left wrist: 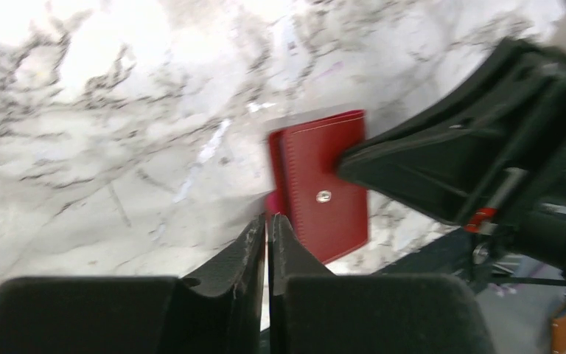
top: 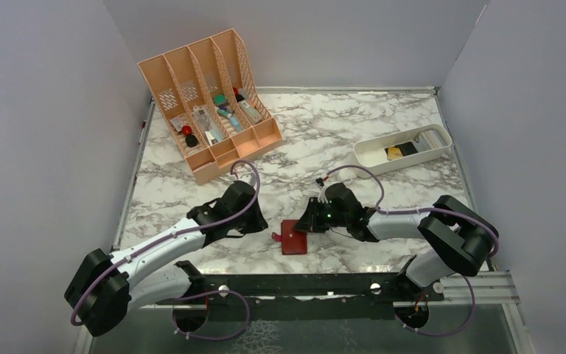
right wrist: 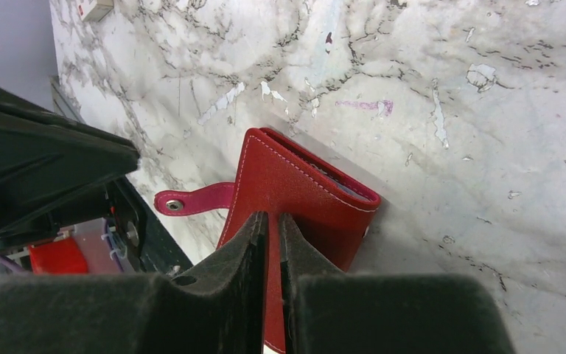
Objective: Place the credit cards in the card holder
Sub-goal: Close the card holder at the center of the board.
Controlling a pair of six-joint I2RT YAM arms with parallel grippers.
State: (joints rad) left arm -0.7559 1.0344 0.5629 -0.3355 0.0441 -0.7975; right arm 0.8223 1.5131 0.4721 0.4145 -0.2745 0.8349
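Red wallet [top: 293,237] is lying on the marble table [top: 339,133] near the front edge, between both claws. The right claw [right wrist: 271,220] is pinching its cover. The left claw [left wrist: 267,219] is pressed together, holding nothing, just beside the strap [right wrist: 199,198]. Something grey, maybe a card [right wrist: 341,189], is peeking out from inside. I think the right claw should be holding softly and steadily, so the wallet is not sliding away.

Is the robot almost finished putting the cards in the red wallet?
Looks close. No loose cards lie near the folded card holder, and grey edges peek from it, though I can't tell if they're cards. In hand: the right claw pinches its cover; the left claw sits shut beside it. Left: its snap strap sticks out unsnapped.
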